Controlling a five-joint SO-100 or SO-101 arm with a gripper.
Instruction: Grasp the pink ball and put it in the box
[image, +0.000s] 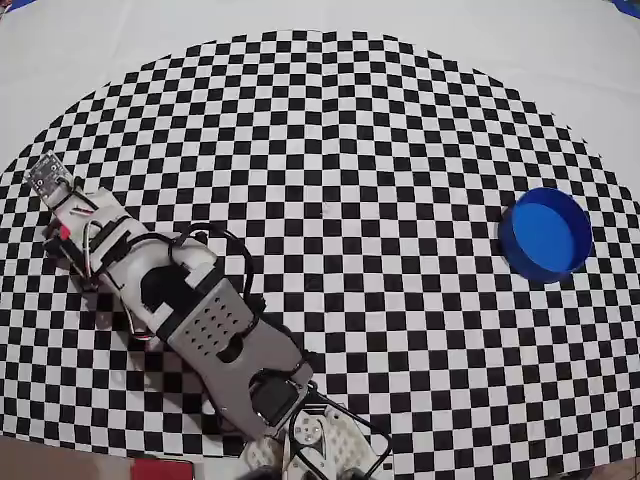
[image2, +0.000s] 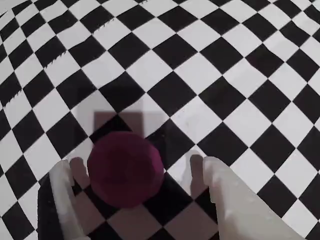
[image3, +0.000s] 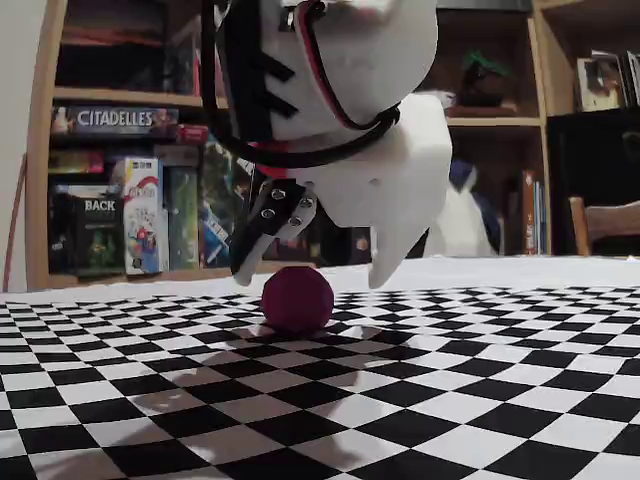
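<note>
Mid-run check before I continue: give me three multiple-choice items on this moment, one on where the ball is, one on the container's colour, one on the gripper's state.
1. Where is the pink ball?
A. Inside the box
B. On the checkered cloth between the open fingers
C. Lifted clear of the cloth

2. What colour is the box?
A. Red
B. Green
C. Blue

3. What state is the gripper in?
A. Open, fingers either side of the ball
B. Shut on the ball
C. Open above the box

Key: 1 B, the fixed view shows the ball resting on the checkered cloth under the gripper. 2 C, the overhead view shows a round blue container at the right. 3 A, the wrist view shows gaps between both fingers and the ball.
</note>
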